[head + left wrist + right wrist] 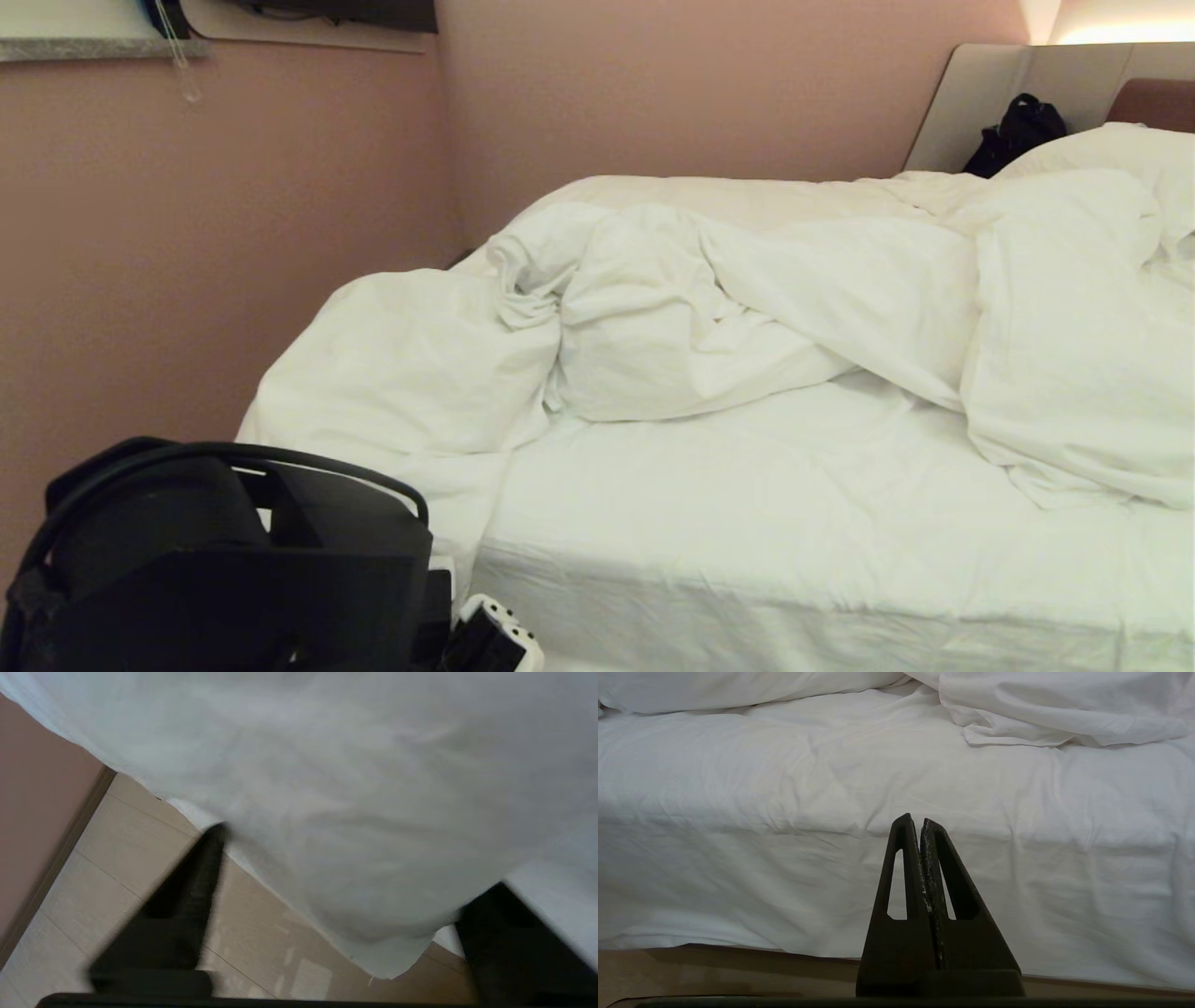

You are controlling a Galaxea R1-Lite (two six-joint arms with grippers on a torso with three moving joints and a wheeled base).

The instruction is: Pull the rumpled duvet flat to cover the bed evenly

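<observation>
The thick, puffy white cotton duvet (709, 308) lies bunched across the middle and right of the head view, one corner hanging over the bed's (747, 523) lower-left edge. In the left wrist view the left gripper (355, 896) stands wide apart around that hanging corner, gripping nothing yet. It should close deep on the fold, then pull low and steadily outward. The right gripper (920, 826) is pressed closed and empty beside the mattress. One duvet, one bed, two grippers.
</observation>
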